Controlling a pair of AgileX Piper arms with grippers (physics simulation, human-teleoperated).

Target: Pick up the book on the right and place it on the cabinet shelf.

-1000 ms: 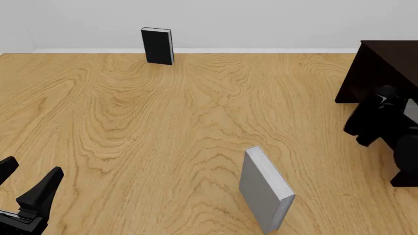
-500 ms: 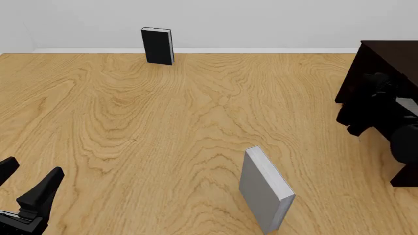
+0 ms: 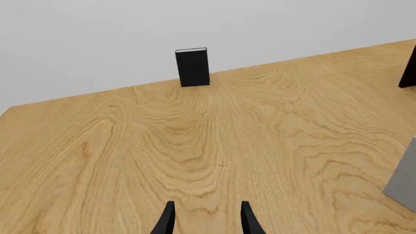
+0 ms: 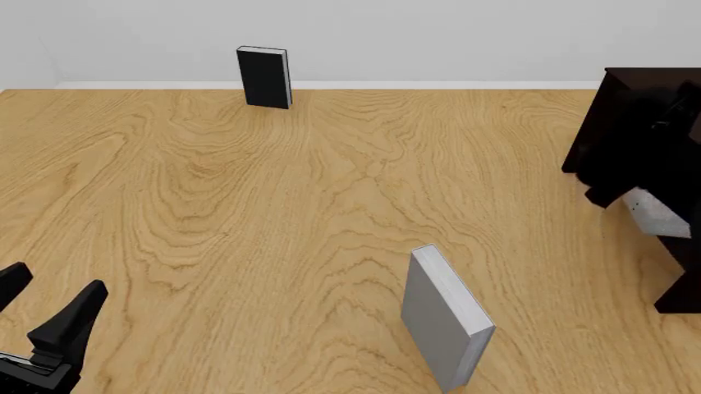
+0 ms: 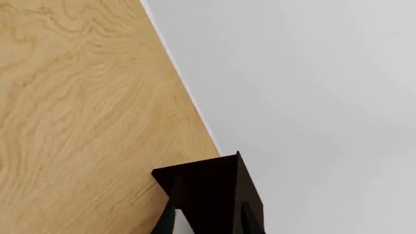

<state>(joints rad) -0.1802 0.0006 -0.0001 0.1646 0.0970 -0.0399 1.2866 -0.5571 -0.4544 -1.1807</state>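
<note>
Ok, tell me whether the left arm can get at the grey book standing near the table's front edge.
Probably yes. The left gripper is open, and only bare table lies between it and the upright grey book. Whether the arm stretches that far is unclear.

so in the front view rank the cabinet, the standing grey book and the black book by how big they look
1. The cabinet, largest, though cut off by the frame edge.
2. The standing grey book, but it is nearest the camera, which inflates it.
3. The black book, smallest; it stands farthest away, so true size is unsure.

Light-grey book (image 4: 655,212); near-black cabinet (image 4: 646,107); black book (image 4: 264,76).
</note>
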